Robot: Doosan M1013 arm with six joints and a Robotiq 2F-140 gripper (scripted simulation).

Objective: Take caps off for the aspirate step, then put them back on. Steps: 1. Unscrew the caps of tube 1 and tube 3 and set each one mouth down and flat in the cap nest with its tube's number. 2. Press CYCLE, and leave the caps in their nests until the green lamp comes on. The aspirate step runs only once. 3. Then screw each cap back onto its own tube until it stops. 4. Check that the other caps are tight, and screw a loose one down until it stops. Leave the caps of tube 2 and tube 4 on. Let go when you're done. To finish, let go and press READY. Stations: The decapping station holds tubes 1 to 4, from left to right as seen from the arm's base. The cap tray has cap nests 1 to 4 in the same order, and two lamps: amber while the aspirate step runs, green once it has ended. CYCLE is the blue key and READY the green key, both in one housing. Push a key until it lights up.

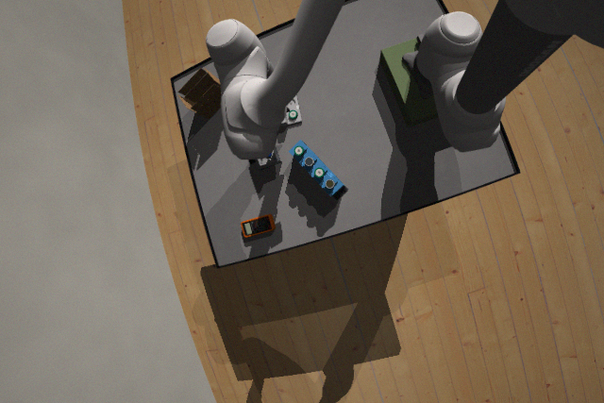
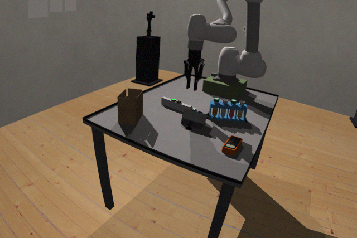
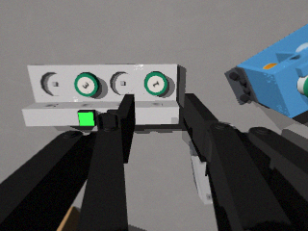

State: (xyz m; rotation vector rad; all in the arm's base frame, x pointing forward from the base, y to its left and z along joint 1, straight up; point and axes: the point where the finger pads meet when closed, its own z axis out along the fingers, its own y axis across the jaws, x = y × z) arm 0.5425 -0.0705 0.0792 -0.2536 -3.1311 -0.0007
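The grey cap tray [image 3: 103,91] fills the middle of the wrist view. Two green-ringed caps lie in it, one marked 3 [image 3: 86,85] and one marked 1 [image 3: 156,84]; the other two nests are empty. The tray's green lamp [image 3: 86,118] is lit; the lamp beside it is hidden behind a finger. My gripper [image 3: 159,108] [image 2: 192,84] hangs above the tray [image 2: 176,103] with its fingers drawn narrow and nothing between them. The blue tube rack [image 2: 228,110] holds two capped tubes and two open ones [image 1: 318,170]. The dark key housing [image 2: 193,117] stands between tray and rack.
A cardboard box [image 2: 130,110] stands at the table's left edge. An orange meter [image 2: 232,145] lies near the front edge. The arm's green pedestal [image 2: 225,85] is behind the rack.
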